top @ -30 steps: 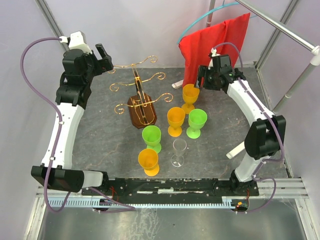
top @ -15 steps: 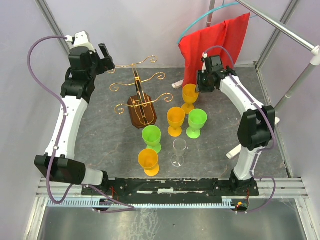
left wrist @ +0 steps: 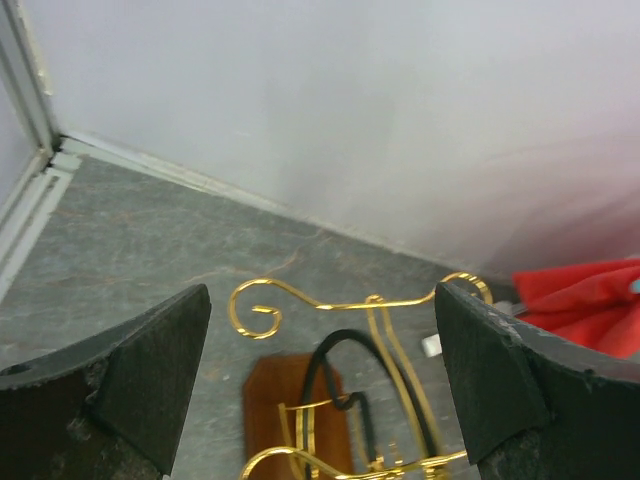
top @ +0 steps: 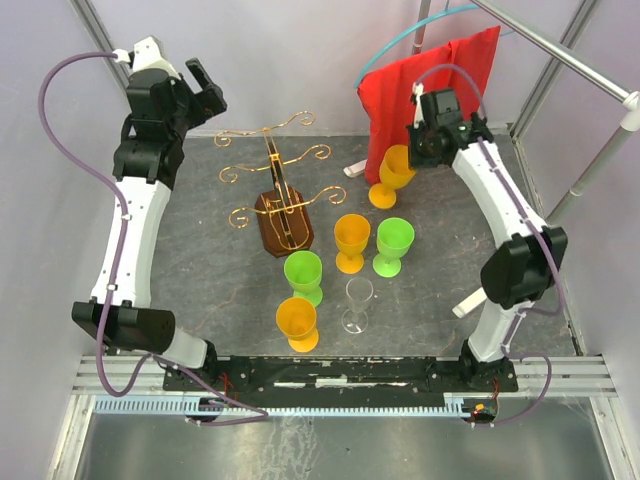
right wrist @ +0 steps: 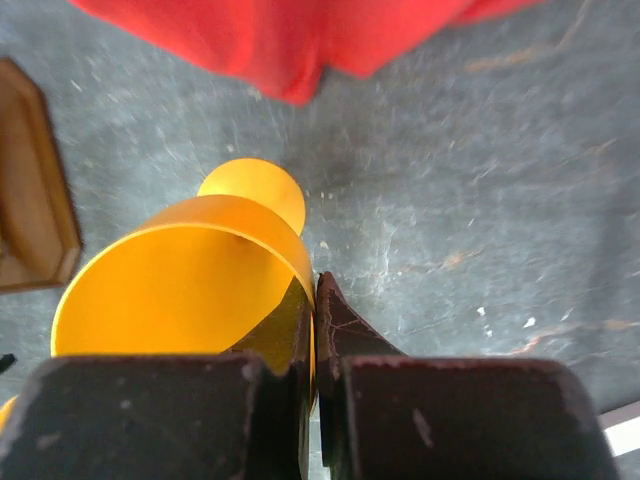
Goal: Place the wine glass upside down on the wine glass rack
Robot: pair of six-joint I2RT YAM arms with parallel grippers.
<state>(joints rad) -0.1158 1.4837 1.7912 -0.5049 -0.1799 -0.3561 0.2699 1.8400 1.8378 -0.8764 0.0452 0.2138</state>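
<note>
- Right gripper (top: pixel 425 148) clamped on the rim of the orange wine glass (top: pixel 393 172), tilted near the far right corner.
- Left gripper (top: pixel 205 92) gaping, empty, far left corner.
- Grip firmly, invert fully, slide the stem onto a wire of the wine glass rack (top: pixel 280 205), mid-far edge.

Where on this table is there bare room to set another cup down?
Bare tabletop lies between the rack and the left arm, and between the right green cup and the right arm. Crowded: the middle cups, and the orange cup in the right fingers.
</note>
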